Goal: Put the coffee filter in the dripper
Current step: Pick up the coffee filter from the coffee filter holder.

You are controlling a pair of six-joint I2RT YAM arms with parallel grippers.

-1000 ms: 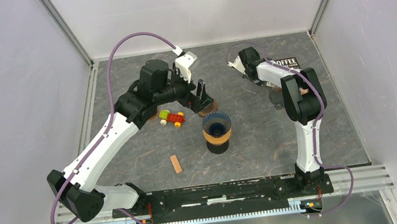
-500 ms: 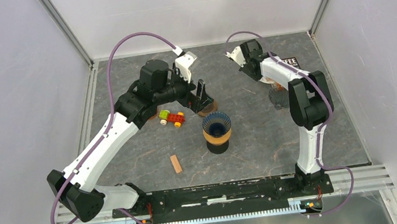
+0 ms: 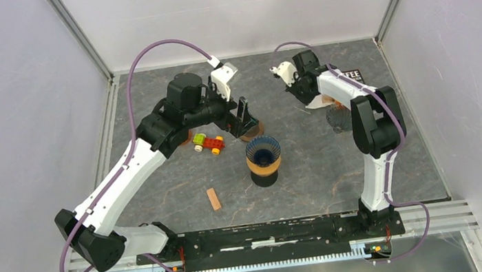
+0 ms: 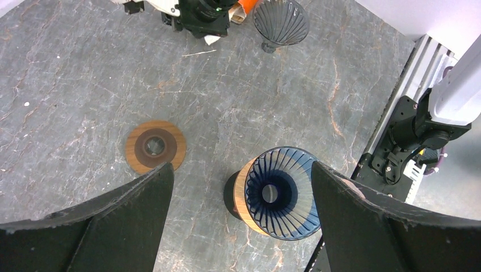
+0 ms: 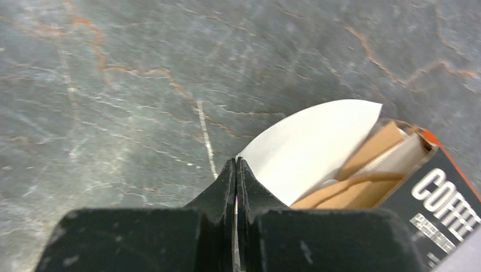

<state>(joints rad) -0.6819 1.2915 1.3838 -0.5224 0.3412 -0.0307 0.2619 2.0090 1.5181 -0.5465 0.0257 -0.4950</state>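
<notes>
My right fingers (image 5: pixel 222 192) are pinched shut on the corner of the white paper coffee filter (image 5: pixel 309 141) jutting from the black cardboard box (image 5: pixel 434 198) beyond them, so I should draw it out slowly toward the blue ribbed dripper (image 4: pixel 279 192) on the table below my wide-open left fingers (image 4: pixel 113 221).

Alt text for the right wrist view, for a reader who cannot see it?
The right hand, fingers shut, pinches the edge of a white coffee filter that sticks partway out of a black filter box at lower right. Grey veined table fills the rest.
</notes>
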